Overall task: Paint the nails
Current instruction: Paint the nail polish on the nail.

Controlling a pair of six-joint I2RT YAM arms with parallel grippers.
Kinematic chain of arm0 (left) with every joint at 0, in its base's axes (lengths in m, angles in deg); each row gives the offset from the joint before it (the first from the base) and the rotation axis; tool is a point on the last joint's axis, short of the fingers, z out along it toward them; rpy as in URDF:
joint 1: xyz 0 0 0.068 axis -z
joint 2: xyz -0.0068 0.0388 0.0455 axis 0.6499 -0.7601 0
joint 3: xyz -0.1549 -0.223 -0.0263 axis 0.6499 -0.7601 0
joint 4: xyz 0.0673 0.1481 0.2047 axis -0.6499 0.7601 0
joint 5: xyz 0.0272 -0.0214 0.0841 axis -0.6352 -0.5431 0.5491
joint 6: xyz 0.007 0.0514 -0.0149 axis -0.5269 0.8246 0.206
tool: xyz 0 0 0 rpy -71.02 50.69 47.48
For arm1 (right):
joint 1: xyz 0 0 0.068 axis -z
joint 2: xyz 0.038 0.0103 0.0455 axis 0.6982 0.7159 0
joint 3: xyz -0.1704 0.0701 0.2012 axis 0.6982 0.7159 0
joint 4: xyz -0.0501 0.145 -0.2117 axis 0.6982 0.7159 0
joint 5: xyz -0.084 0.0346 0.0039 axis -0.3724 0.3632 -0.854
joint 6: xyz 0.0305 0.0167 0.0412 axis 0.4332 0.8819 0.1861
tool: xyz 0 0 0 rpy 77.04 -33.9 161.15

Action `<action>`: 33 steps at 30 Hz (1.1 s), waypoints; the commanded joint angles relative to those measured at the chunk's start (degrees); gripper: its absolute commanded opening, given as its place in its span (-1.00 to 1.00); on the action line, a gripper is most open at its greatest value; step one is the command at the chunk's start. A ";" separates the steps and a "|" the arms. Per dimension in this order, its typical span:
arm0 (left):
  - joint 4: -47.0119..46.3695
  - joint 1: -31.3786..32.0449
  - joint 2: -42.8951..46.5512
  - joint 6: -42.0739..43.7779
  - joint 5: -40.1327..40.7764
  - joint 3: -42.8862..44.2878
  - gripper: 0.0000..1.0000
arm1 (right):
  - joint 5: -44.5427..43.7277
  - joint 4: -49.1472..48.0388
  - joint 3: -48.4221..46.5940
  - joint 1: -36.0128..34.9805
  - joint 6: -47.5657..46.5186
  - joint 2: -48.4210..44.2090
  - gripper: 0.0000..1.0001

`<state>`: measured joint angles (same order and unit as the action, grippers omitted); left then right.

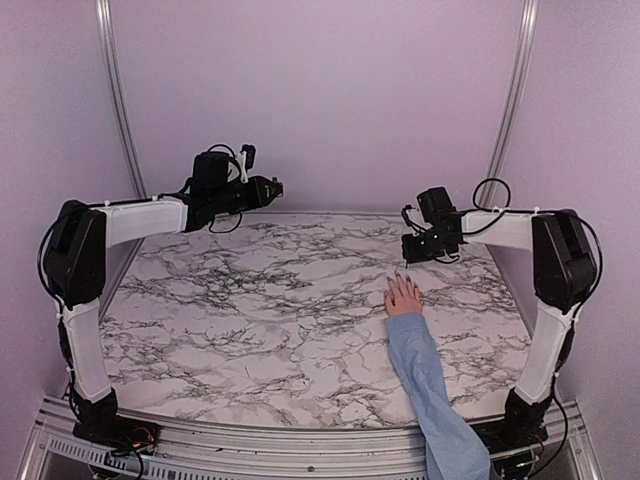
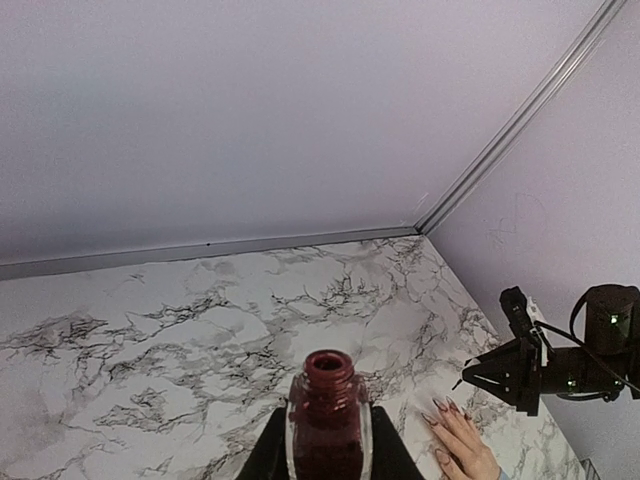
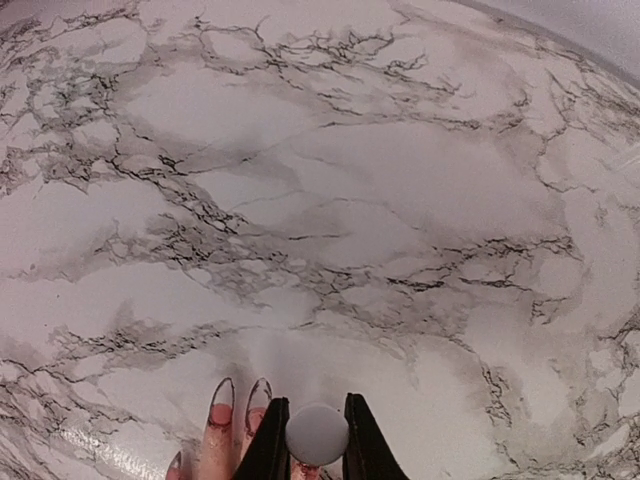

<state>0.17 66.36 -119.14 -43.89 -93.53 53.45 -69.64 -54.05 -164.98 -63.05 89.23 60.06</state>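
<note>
The right gripper [image 3: 317,447] is clamped on a round white cap [image 3: 317,431], one black finger [image 3: 266,445] pressed to each side of it. It hangs low, just above the fingertips of a small pinkish hand [image 1: 404,297]. The long, pointed nails [image 3: 222,391] lie right beside the left finger, pointing toward the far wall. The hand rests flat on the marble tabletop [image 1: 250,290], right of centre, and its light-blue sleeve [image 1: 430,385] runs back to the near edge. Well apart, over the far left of the table, the left gripper [image 2: 328,457] is closed around an uncapped nail polish bottle [image 2: 328,418]. The bottle is held upright, its dark red contents showing and its neck open.
</note>
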 commanded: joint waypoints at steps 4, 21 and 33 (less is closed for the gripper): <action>-3.45 -0.32 2.52 -0.25 -0.66 -1.86 -1.00 | -0.01 0.41 1.22 -0.57 -0.54 -4.41 -1.00; -4.67 -0.25 1.88 -1.12 -0.74 -1.92 -1.00 | 2.89 5.72 -0.41 -0.48 -0.23 -0.64 -1.00; -4.80 -0.24 1.59 -1.20 -0.49 -1.58 -1.00 | 1.48 5.11 -1.58 -0.35 0.03 0.47 -1.00</action>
<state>-1.62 66.36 -119.14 -44.94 -93.68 51.29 -66.93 -49.06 -163.96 -63.05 89.25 60.09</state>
